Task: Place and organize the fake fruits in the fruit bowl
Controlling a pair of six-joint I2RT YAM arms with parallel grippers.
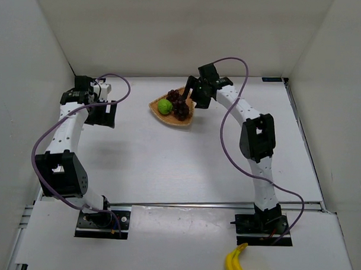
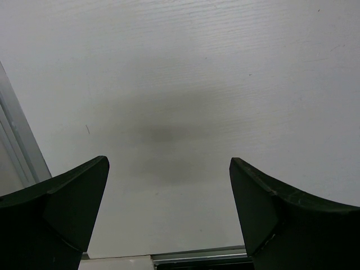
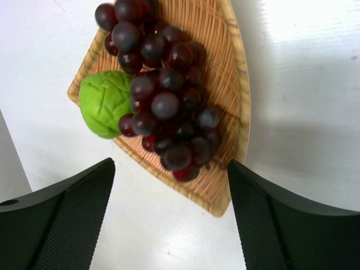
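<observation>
The fruit bowl (image 1: 184, 120), a tan woven basket (image 3: 239, 101), lies at the back middle of the table. The lime-green fruit (image 1: 165, 106) (image 3: 104, 102) rests at its left edge. The dark red-purple grapes (image 1: 180, 105) (image 3: 166, 107) lie inside, touching the green fruit. My right gripper (image 1: 191, 91) (image 3: 171, 166) hangs open just above the bowl's near corner, nothing between its fingers. My left gripper (image 1: 103, 113) (image 2: 169, 162) stands open over bare table at the far left, holding nothing.
A yellow banana (image 1: 237, 264) lies on the front ledge beside the right arm's base. White walls close in the table on the left, back and right. A metal rail (image 2: 17, 140) runs along the table's left edge.
</observation>
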